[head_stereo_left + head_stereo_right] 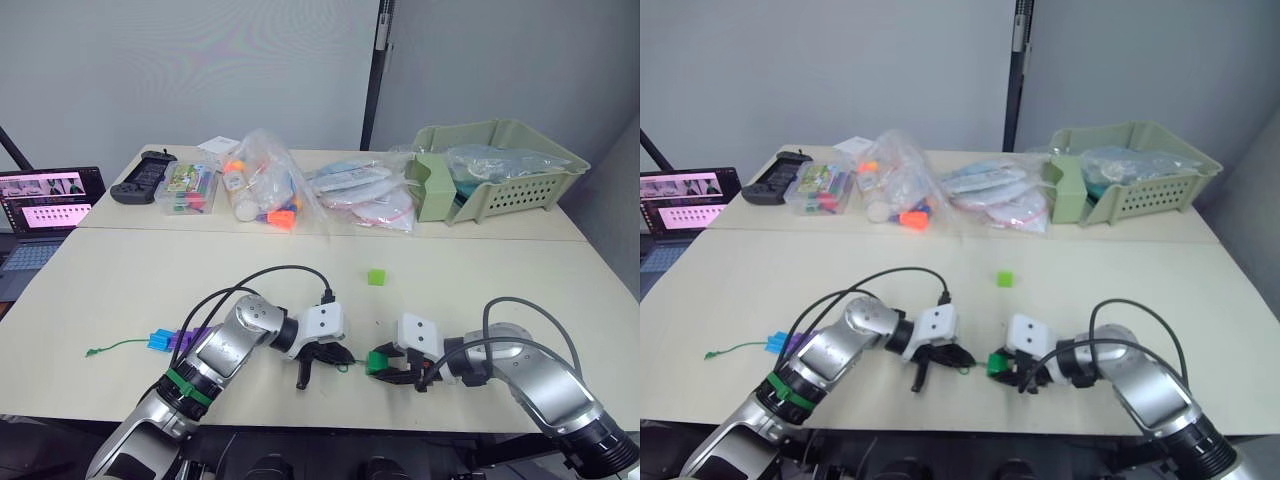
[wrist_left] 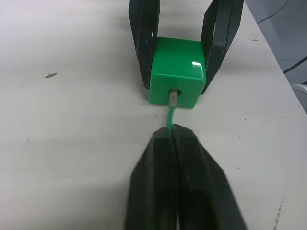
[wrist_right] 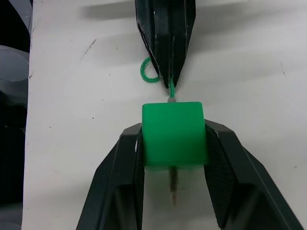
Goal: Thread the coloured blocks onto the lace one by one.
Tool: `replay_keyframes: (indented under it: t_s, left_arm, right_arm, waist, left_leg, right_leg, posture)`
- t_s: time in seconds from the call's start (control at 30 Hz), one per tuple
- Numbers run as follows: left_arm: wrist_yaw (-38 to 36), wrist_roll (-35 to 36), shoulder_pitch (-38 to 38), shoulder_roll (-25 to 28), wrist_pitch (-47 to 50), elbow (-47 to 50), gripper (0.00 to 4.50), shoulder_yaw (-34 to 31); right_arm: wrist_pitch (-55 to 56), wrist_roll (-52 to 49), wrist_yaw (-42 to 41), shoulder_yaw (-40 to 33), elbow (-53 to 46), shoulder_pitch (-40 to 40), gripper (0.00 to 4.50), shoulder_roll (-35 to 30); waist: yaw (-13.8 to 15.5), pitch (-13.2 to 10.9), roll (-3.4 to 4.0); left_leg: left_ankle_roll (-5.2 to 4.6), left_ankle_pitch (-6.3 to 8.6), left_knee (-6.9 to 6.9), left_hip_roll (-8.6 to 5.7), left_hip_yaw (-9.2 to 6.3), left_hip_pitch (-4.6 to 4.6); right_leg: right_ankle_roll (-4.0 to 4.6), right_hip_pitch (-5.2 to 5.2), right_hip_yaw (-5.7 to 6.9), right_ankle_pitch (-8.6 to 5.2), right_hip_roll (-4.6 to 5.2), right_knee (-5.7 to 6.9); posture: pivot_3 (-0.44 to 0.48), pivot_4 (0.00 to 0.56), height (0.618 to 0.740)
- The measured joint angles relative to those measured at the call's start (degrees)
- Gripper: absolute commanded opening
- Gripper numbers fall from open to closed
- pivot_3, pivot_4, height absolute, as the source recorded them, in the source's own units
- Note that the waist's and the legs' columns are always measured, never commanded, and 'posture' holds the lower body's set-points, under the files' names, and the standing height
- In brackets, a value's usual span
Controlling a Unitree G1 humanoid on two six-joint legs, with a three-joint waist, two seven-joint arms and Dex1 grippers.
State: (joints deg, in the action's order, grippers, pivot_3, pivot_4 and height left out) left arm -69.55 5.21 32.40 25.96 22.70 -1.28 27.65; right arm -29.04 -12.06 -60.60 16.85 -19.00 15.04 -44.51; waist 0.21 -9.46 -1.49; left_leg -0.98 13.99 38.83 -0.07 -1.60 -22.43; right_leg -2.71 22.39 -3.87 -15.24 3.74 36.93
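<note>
Right claw [image 3: 175, 158] clamping dark green block [image 3: 174, 133] low centre of frame on the table [image 1: 480, 280], left claw [image 2: 178, 139] pinched on the lace [image 2: 170, 117], pale tip [image 3: 173, 187] poking through, light green block [image 1: 376, 277] mid-table.

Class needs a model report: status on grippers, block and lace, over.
Left gripper shut on lace. Right gripper shut on dark green block. Lace tip through block. Nothing obstructing.
</note>
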Motion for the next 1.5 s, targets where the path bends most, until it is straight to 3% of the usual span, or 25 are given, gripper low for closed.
replay_keyframes:
  t_s: [0.6,0.63,0.7,0.93,1.07,1.37,1.5]
  left_arm:
    - [1.4,-2.24,1.76,-3.32,-0.38,-0.94,0.04,1.98]
    - [1.44,-2.39,1.76,-3.33,-0.45,-0.94,0.3,1.98]
    - [1.77,-2.87,1.77,-3.32,-0.78,-0.99,0.87,1.98]
    - [-0.73,-0.26,1.84,-1.68,-0.28,0.23,3.16,0.58]
    - [-1.43,0.73,2.53,-1.03,-0.12,1.04,4.45,-0.08]
    - [1.06,-3.28,5.35,-7.2,-3.73,-2.03,4.48,5.43]
    - [1.58,-5.42,5.36,-7.35,-5.23,-5.32,3.34,6.74]
  right_arm:
    - [-0.37,0.01,0.68,0.03,-0.19,0.02,1.18,0.0]
    - [-0.38,0.01,0.68,0.03,-0.19,0.02,1.18,0.0]
    - [-0.7,-0.23,0.76,0.01,-0.24,0.02,2.24,0.01]
    - [-3.94,-2.77,1.63,-4.12,-2.42,-1.53,4.5,-0.57]
    - [-4.21,-4.19,1.6,-8.39,-5.35,-5.31,4.5,-3.37]
    - [-2.35,-4.09,2.18,-12.43,-6.15,-11.94,4.5,-6.71]
    - [-1.89,-3.06,2.94,-11.7,-6.05,-11.91,4.5,-6.6]
  waist:
    - [-0.04,0.0,0.0]
    - [-0.03,0.0,0.0]
    - [-0.05,0.0,0.0]
    - [-0.37,0.0,0.0]
    - [-0.19,0.0,0.0]
    - [-0.35,-0.01,-0.02]
    - [-0.88,-0.01,-0.02]
  left_leg:
    - [0.0,0.0,0.0,-0.01,0.0,0.0]
    - [0.0,0.0,0.0,-0.01,0.0,0.0]
    - [0.0,0.0,0.0,-0.01,0.0,0.0]
    - [0.0,0.0,0.0,0.02,-0.02,-0.14]
    - [0.0,0.0,0.01,0.0,-0.04,-0.23]
    - [0.0,0.0,0.03,-0.04,0.02,-0.26]
    - [0.0,0.0,0.01,0.02,-0.01,-0.28]
  right_leg:
    - [0.0,-0.01,0.0,0.0,-0.01,-0.01]
    - [0.0,-0.01,0.0,0.0,-0.01,-0.01]
    - [0.0,-0.01,0.0,0.0,-0.01,-0.01]
    - [0.0,0.17,0.0,0.0,-0.02,0.03]
    - [0.0,0.2,0.02,0.0,0.0,0.01]
    - [-0.05,0.21,-0.02,0.02,-0.06,-0.05]
    - [-0.04,0.24,-0.02,0.02,-0.15,-0.03]
  posture:
    - [0.0,0.15,0.74]
    - [0.0,0.15,0.74]
    - [0.0,0.15,0.74]
    - [0.0,0.15,0.74]
    - [0.0,0.15,0.74]
    - [0.0,0.15,0.74]
    - [0.0,0.15,0.74]
